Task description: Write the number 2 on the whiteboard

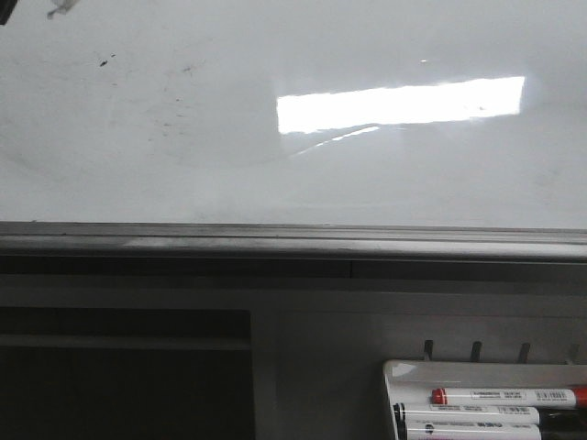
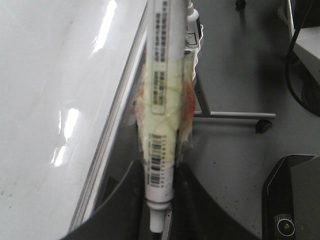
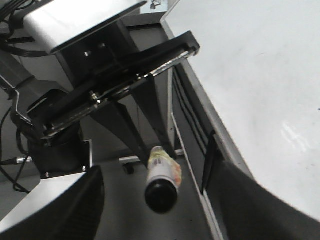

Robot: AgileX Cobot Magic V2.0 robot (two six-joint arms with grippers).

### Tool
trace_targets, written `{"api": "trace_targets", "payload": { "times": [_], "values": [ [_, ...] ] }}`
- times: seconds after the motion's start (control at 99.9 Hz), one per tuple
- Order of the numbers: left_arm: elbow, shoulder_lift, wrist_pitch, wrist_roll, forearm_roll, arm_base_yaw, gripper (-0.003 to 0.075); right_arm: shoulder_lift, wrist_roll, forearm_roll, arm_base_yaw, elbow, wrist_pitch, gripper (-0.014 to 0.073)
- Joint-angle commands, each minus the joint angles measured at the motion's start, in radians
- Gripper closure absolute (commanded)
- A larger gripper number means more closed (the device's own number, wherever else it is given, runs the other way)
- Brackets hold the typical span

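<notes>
The whiteboard [image 1: 183, 110] fills the upper front view, glossy white with faint smudges and a bright reflection; the number 2 is out of view. Only a dark tip of an arm shows in the front view, at the top left corner. In the left wrist view my left gripper [image 2: 159, 175] is shut on a white marker [image 2: 161, 100] wrapped in yellowish tape, beside the whiteboard's edge [image 2: 107, 130]. The right wrist view shows that same marker [image 3: 162, 180] hanging from the left gripper [image 3: 150, 145], its black end facing the camera. My right gripper [image 3: 157, 170] stands open with nothing gripped, next to the whiteboard [image 3: 260, 75].
A grey metal frame [image 1: 293, 243] runs under the board. A small white tray [image 1: 404, 371] at the lower right holds several markers, one red-capped [image 1: 504, 397]. A wheeled stand leg [image 2: 235, 115] and grey floor lie below the left gripper.
</notes>
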Motion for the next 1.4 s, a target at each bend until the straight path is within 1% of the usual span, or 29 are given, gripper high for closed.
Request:
{"api": "trace_targets", "payload": {
  "times": [0.0,0.09,0.18,0.23,0.3,0.35,0.37,0.42,0.511,0.561,0.661,0.721,0.761,0.791,0.811,0.831,0.861,0.871,0.901,0.911,0.961,1.011,1.051,1.141,1.211,1.311,1.391],
  "values": [
    [-0.034,-0.008,-0.055,-0.002,-0.038,-0.007,0.0741,0.033,-0.013,0.057,0.028,-0.048,-0.042,0.0164],
    [-0.034,-0.008,-0.055,-0.002,-0.041,-0.007,0.0741,0.071,-0.013,0.070,0.050,-0.054,-0.064,0.0164],
    [-0.034,-0.008,-0.055,-0.002,-0.041,-0.007,0.0741,0.101,-0.013,0.117,0.056,-0.054,-0.085,0.0165],
    [-0.034,-0.008,-0.055,-0.002,-0.041,-0.007,0.0741,0.113,-0.013,0.146,0.056,-0.054,-0.095,0.0181],
    [-0.034,-0.008,-0.055,-0.002,-0.041,-0.007,0.0741,0.125,-0.013,0.181,0.056,-0.054,-0.101,0.0256],
    [-0.034,-0.008,-0.055,-0.002,-0.041,-0.007,0.0741,0.132,-0.013,0.192,0.056,-0.054,-0.101,0.0350],
    [-0.034,-0.008,-0.055,-0.002,-0.043,-0.007,0.0741,0.134,-0.013,0.194,0.056,-0.054,-0.099,0.0375],
    [-0.034,-0.008,-0.055,-0.002,-0.043,-0.007,0.0741,0.142,-0.013,0.194,0.056,-0.054,-0.085,0.0475],
    [-0.034,-0.008,-0.057,-0.002,-0.043,-0.007,0.0741,0.151,-0.013,0.194,0.056,-0.054,-0.057,0.0612],
    [-0.034,-0.008,-0.061,-0.002,-0.043,-0.007,0.0741,0.153,-0.013,0.192,0.056,-0.054,-0.051,0.0673],
    [-0.034,-0.008,-0.084,-0.025,-0.058,-0.007,0.0740,0.156,-0.016,0.192,0.056,-0.054,-0.051,0.0672],
    [-0.037,-0.011,-0.108,-0.061,-0.076,-0.007,0.0734,0.156,-0.043,0.192,0.056,-0.054,-0.067,0.0672],
    [-0.044,-0.011,-0.119,-0.088,-0.088,-0.007,0.0705,0.156,-0.069,0.192,0.056,-0.054,-0.087,0.0672],
    [-0.049,-0.013,-0.129,-0.109,-0.094,-0.007,0.0669,0.155,-0.083,0.190,0.054,-0.055,-0.106,0.0672],
    [-0.052,-0.015,-0.135,-0.128,-0.094,-0.007,0.0634,0.155,-0.092,0.190,0.054,-0.057,-0.123,0.0672],
    [-0.060,-0.019,-0.142,-0.149,-0.094,-0.007,0.0579,0.155,-0.101,0.190,0.054,-0.059,-0.144,0.0672],
    [-0.063,-0.026,-0.148,-0.177,-0.094,-0.007,0.0533,0.153,-0.111,0.182,0.054,-0.065,-0.170,0.0672],
    [-0.066,-0.028,-0.154,-0.184,-0.094,-0.007,0.0501,0.153,-0.113,0.182,0.054,-0.068,-0.184,0.0672],
    [-0.069,-0.037,-0.167,-0.215,-0.094,-0.007,0.0438,0.153,-0.126,0.172,0.054,-0.077,-0.213,0.0672],
    [-0.068,-0.041,-0.170,-0.220,-0.094,-0.007,0.0408,0.153,-0.129,0.168,0.054,-0.082,-0.221,0.0672],
    [-0.071,-0.060,-0.193,-0.238,-0.094,-0.007,0.0318,0.153,-0.152,0.156,0.054,-0.101,-0.290,0.0672],
    [-0.071,-0.084,-0.223,-0.247,-0.094,-0.007,0.0260,0.153,-0.179,0.148,0.054,-0.119,-0.357,0.0672],
    [-0.071,-0.106,-0.242,-0.248,-0.094,-0.007,0.0244,0.158,-0.202,0.139,0.054,-0.134,-0.401,0.0672],
    [-0.071,-0.165,-0.277,-0.249,-0.094,-0.005,0.0253,0.174,-0.220,0.098,0.052,-0.159,-0.501,0.0672],
    [-0.069,-0.215,-0.313,-0.281,-0.083,0.010,0.0293,0.194,-0.220,0.065,0.032,-0.174,-0.534,0.0672],
    [-0.045,-0.293,-0.365,-0.409,0.004,0.047,0.0404,0.240,-0.220,0.056,-0.013,-0.190,-0.553,0.0672],
    [0.002,-0.350,-0.410,-0.536,0.089,0.090,0.0518,0.281,-0.220,0.056,-0.057,-0.198,-0.561,0.0672]
  ]
}}
